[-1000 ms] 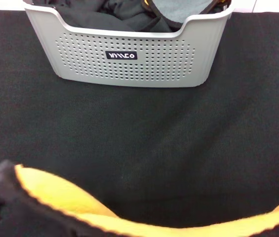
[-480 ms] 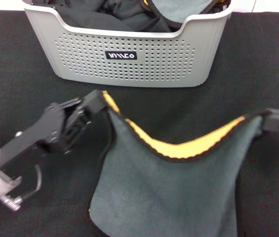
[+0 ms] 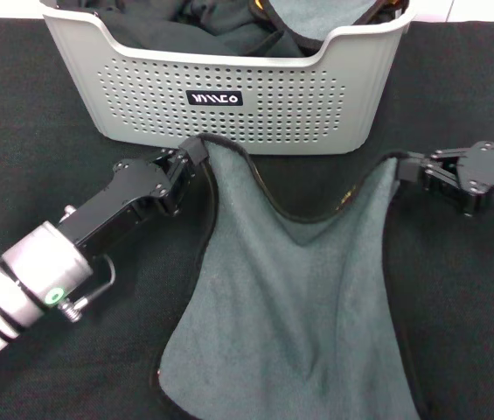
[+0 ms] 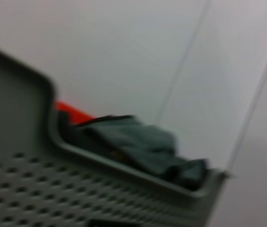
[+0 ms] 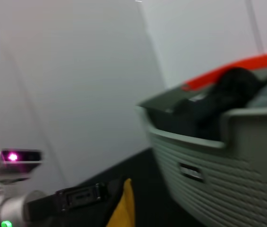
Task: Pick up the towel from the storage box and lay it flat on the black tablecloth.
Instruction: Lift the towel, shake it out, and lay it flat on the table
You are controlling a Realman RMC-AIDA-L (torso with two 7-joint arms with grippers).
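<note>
The towel [image 3: 299, 306] is stretched between both grippers with its grey-green face up, its black-trimmed top edge sagging in a V. My left gripper [image 3: 190, 157] is shut on the towel's left corner, just in front of the storage box [image 3: 229, 114]. My right gripper [image 3: 413, 166] is shut on the right corner, off the box's right front corner. The towel's lower part spreads over the black tablecloth [image 3: 45, 157] toward me. In the right wrist view a yellow strip of the towel [image 5: 124, 210] shows beside the left gripper [image 5: 83, 196], with the storage box [image 5: 218, 161] behind.
Inside the box lie dark cloths [image 3: 203, 26] and another grey-green cloth [image 3: 316, 17], which also shows over the box's rim [image 4: 138, 146] in the left wrist view. The tablecloth reaches out on both sides of the box.
Both grippers have carried the towel farther from me, up to the box's front. The yellow face that showed along the top edge has gone; the grey-green face lies more spread out.
</note>
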